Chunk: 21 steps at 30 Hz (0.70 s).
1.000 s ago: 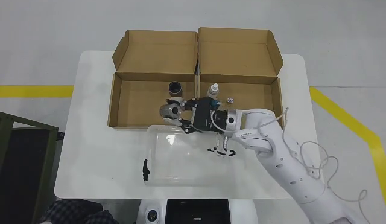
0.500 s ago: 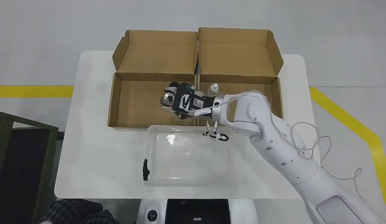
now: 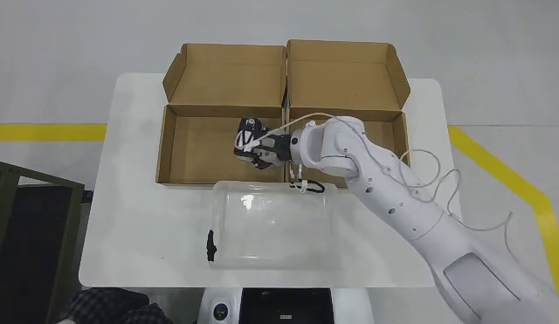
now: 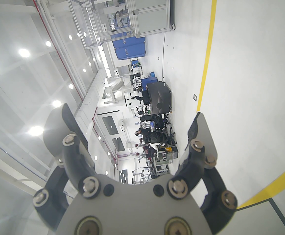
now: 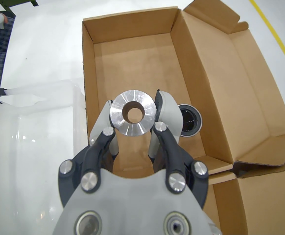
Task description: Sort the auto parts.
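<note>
Right gripper hung over the left cardboard box, at the end next to the right cardboard box. Its jaws pinched a silver metal ring by the rim, flat face toward the wrist camera. A black cylindrical part lay inside the same box, just beside the gripper, near the wall with the lid flap. Clear plastic bin sat on the table touching the boxes' front walls. Left gripper pointed off into the room – jaws spread, nothing between.

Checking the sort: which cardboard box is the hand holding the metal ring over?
The open cardboard box containing the black cylindrical part; the right hand holds the flat silver metal ring above its floor, not over the neighbouring box.
</note>
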Motion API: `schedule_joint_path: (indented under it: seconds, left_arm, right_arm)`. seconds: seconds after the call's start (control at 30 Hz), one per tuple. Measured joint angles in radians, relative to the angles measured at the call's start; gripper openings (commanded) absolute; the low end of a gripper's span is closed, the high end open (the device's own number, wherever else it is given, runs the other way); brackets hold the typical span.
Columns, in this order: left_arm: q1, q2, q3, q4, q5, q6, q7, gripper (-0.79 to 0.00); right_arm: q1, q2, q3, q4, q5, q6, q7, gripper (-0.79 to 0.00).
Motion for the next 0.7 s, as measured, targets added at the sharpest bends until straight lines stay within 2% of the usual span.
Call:
schedule_joint_path:
  seconds: [0.7]
  left_arm:
    - [0.000,0.000,0.000,0.000,0.000,0.000,0.000,0.000]
  right_arm:
    - [0.076,-0.071,-0.102,0.189,-0.020,0.009,0.067,-0.785]
